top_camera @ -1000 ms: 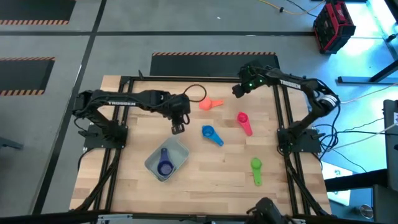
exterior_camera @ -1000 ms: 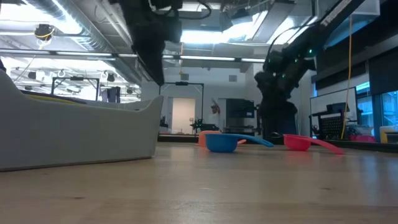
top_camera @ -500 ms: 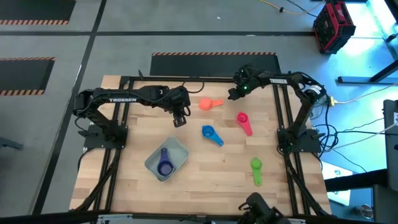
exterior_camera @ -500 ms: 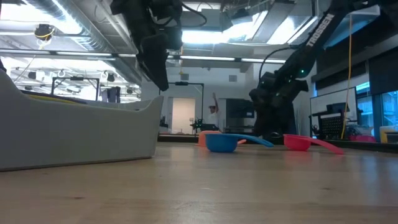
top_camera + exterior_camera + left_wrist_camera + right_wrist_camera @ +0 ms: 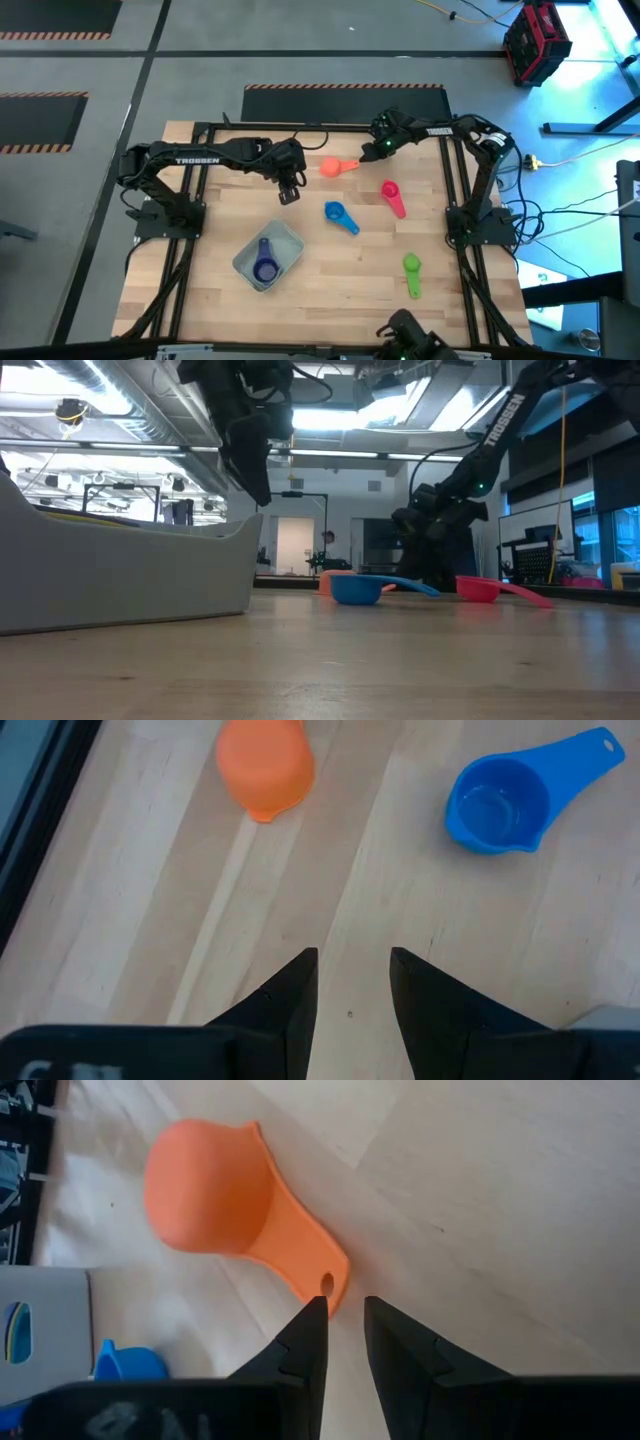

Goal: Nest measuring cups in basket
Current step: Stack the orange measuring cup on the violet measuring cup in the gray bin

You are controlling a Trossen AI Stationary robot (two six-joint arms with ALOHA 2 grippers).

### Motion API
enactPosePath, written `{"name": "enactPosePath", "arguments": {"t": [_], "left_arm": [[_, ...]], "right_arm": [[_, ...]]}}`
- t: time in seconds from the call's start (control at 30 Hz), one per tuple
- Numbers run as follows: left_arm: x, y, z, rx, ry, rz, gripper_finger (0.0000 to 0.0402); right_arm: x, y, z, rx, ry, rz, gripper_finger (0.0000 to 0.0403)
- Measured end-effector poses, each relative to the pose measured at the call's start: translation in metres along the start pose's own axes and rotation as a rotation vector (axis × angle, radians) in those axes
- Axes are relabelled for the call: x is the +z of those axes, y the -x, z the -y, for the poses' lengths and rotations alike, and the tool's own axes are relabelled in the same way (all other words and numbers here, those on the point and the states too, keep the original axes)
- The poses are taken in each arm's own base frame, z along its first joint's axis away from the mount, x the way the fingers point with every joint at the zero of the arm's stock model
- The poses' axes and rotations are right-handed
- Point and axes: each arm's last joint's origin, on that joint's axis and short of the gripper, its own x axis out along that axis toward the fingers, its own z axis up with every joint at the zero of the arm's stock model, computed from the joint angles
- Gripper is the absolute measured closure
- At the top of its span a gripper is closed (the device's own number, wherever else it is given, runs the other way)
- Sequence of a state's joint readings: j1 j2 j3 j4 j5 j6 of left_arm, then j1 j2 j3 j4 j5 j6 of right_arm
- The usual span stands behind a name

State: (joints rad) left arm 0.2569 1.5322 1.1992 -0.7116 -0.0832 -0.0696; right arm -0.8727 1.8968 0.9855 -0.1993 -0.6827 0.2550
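A coral-orange measuring cup (image 5: 336,167) lies bottom up near the far edge, its handle pointing toward the right arm. My right gripper (image 5: 343,1315) is low beside that handle's free end (image 5: 328,1283), fingers slightly open and touching nothing I can make out. My left gripper (image 5: 287,195) hangs open above bare wood left of the coral cup (image 5: 265,765) and the blue cup (image 5: 497,807). The blue cup (image 5: 340,216) sits upright mid-table. The pink-red cup (image 5: 392,197) and green cup (image 5: 412,273) lie to its right. The purple cup (image 5: 264,264) rests in the grey-blue basket (image 5: 288,242).
Black frame rails (image 5: 457,190) run along the table's left and right sides by the arm bases. In the low view the basket's wall (image 5: 120,575) fills the near left. Bare wood lies between the cups and toward the near edge.
My right gripper has moved down and toward the table's left, closing on the coral cup's handle end. My left gripper has drawn a little toward the far edge, then held still. The cups and basket have stayed put.
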Motion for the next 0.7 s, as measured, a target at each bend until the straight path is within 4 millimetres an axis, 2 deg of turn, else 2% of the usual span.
{"name": "enactPosePath", "arguments": {"t": [0.7], "left_arm": [[0.0005,0.0,0.0,-0.001,0.001,0.006,0.0281]], "right_arm": [[-0.0001,-0.008,-0.0046,-0.028,0.031,0.01,0.0327]]}}
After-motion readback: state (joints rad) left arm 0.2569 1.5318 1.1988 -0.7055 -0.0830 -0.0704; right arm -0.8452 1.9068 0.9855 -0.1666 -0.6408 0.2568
